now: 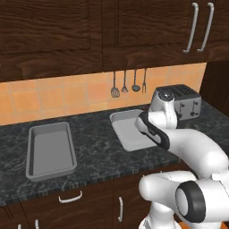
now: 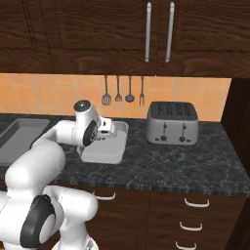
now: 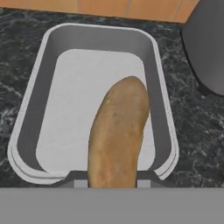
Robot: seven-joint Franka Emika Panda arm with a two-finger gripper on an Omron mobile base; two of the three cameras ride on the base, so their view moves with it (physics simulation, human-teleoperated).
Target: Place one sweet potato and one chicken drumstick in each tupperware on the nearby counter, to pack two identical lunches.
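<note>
While your gripper (image 3: 113, 183) clamps the potato (image 3: 117, 135) (held above), both tubs (image 3: 94, 105) (image 1: 50, 150) lie bare.

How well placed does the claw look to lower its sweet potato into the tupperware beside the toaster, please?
Probably well placed: the claw holds the sweet potato directly over the open tupperware, whose floor is bare, and nothing lies between them. The toaster stands off to the side.

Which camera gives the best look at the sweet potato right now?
The hand view: the sweet potato fills its centre, held over the empty tupperware. In both base views the arm hides the potato, so only that tupperware is visible there.
</note>
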